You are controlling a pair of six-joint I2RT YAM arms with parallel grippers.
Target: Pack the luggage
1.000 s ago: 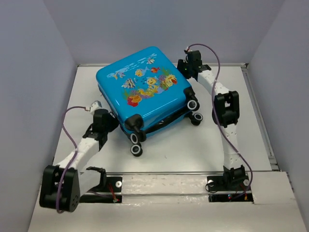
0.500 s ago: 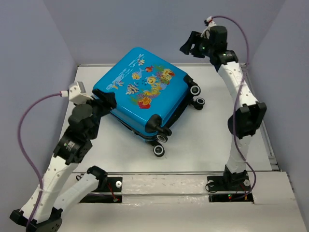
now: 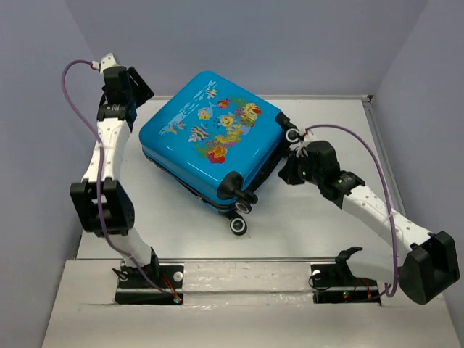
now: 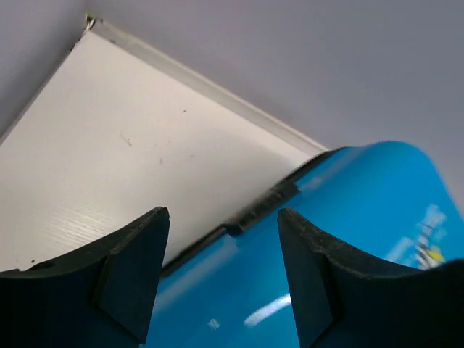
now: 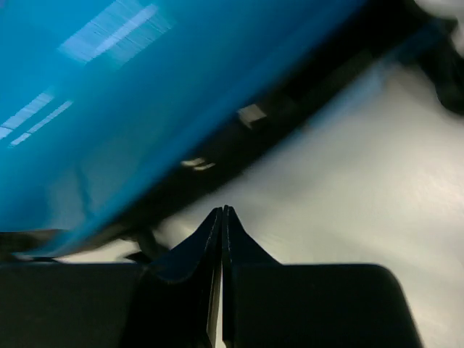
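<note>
Luggage (image 3: 210, 141): small bright-blue hard-shell suitcase, fish-and-coral print facing up. Closed, lying flat on the white table, set diagonally. Black wheels point toward the near right; black zipper trim along its sides.

White table (image 3: 304, 225) (metal-edged) boxed by plain grey walls (image 3: 290, 36).

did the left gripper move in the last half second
Yes. The left gripper went from the luggage's left side toward the back, and is now by its far-left corner, near the table's far rail.

luggage (image 3: 210, 138) on table (image 3: 181, 228), centre (slightly left)
</note>
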